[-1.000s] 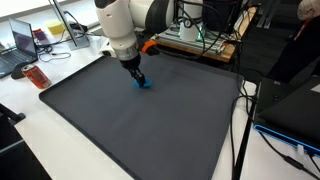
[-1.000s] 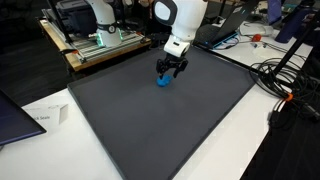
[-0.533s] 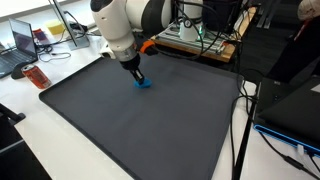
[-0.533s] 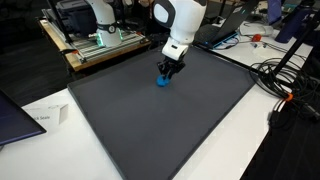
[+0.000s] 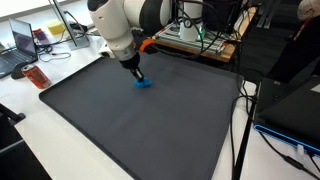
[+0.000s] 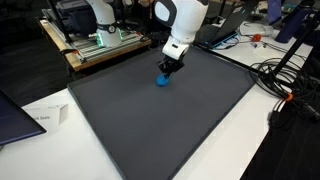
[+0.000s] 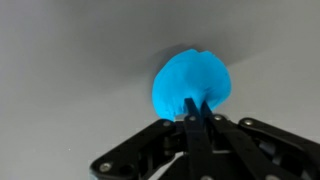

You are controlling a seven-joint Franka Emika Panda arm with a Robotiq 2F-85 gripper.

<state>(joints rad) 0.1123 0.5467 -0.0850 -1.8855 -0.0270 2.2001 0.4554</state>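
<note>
A robot arm's claw (image 7: 197, 103) is closed tight, its tips meeting at the near edge of a small blue lump (image 7: 190, 78). The lump lies on a dark mat (image 5: 150, 130) on the desk (image 5: 50, 150). So thin a pinch could let it slip free.

We find the small object (image 5: 144, 84) lying on the mat (image 5: 150, 135), toward its far side in an exterior view. The mat covers the table (image 6: 250, 140). The gripper (image 6: 168, 70) stands directly above the object, fingertips meeting on its near edge in the wrist view.

Arm (image 5: 122, 25) angled down, fingers (image 7: 192, 122) pressed together, apparently vertical.
</note>
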